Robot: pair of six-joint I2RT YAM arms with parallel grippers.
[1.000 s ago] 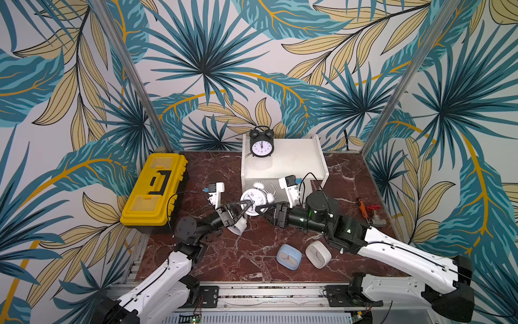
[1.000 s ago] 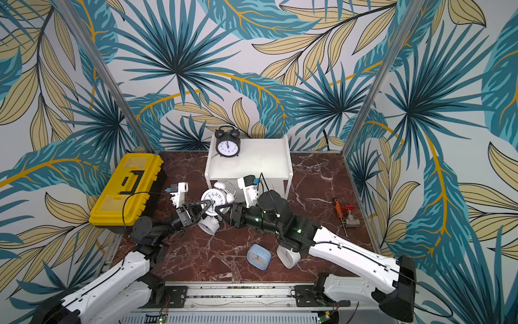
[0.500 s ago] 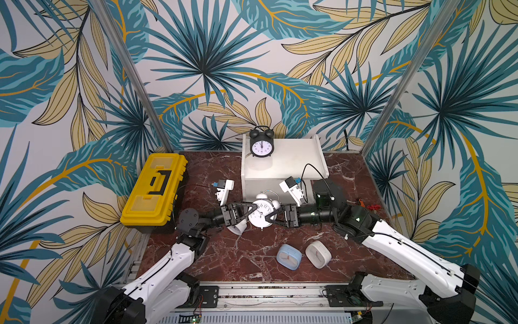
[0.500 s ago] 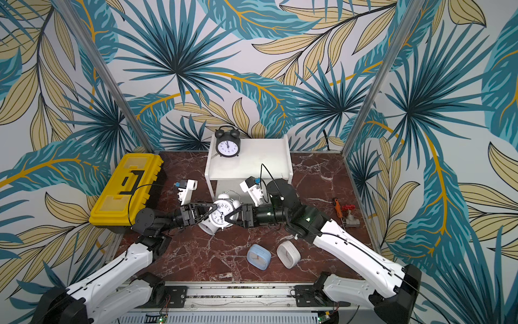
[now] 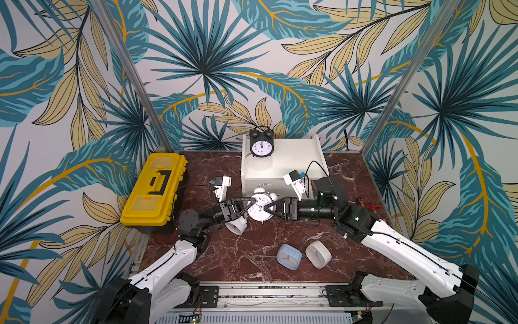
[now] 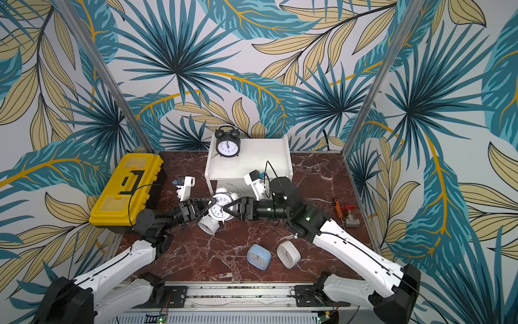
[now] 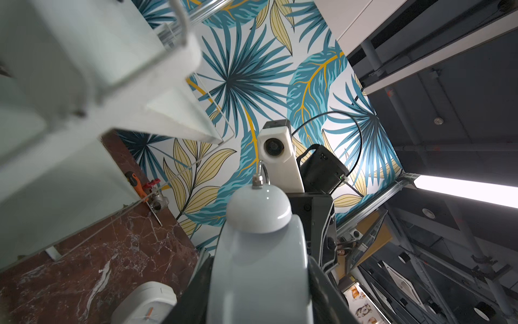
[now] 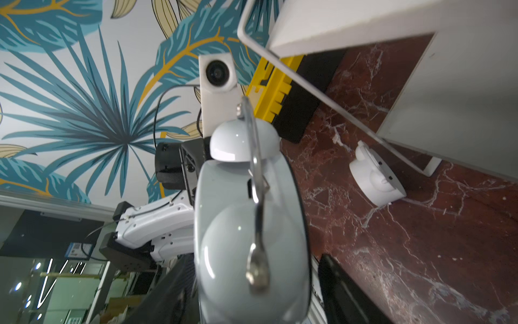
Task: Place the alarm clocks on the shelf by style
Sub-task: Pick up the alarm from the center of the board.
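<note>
Left pincer (image 5: pixel 252 203) clamped on white round twin-bell alarm clock (image 5: pixel 259 214), right pincer (image 5: pixel 269 207) spread about same clock, white two-tier shelf (image 5: pixel 294 160) just behind both, second white twin-bell clock (image 5: pixel 238 225) lying beneath left pincer.

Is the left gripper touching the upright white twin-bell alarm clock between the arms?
Touching. In the left wrist view the dark fingers of the left gripper lie flat against both faces of the white round twin-bell alarm clock, no gap.

marble table (image 5: pixel 238 262) — toolbox (image 5: pixel 154 193), shelf (image 5: pixel 291 161), blue clock (image 5: pixel 288 256), square white clock (image 5: pixel 318 254)
</note>
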